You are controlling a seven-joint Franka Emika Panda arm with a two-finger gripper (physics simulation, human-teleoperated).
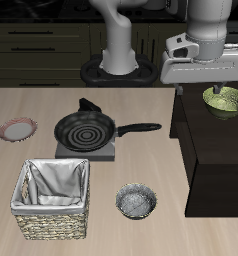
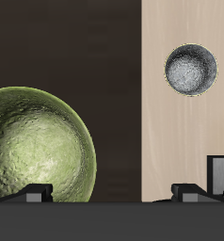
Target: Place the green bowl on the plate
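The gripper [image 1: 222, 88] is seen above a dark raised cabinet top [image 1: 216, 140], with the green bowl [image 1: 226, 100] directly beneath its jaws; the fingers are open, since their dark tips [image 2: 34, 192] are shown wide apart in the wrist view, and no contact with the bowl is seen. In that view the green bowl [image 2: 37, 146] is shown upright on the dark surface, just off the fingertip line. Farther from the jaws, on the pale wooden table [image 1: 176, 225], a grey speckled bowl [image 1: 136, 201] is found; a woven basket with a cloth liner [image 1: 54, 198] stands beyond it; a black frying pan [image 1: 86, 130] rests on a grey stove. Farthest from the jaws, the plate [image 1: 17, 129] lies near the opposite table edge.
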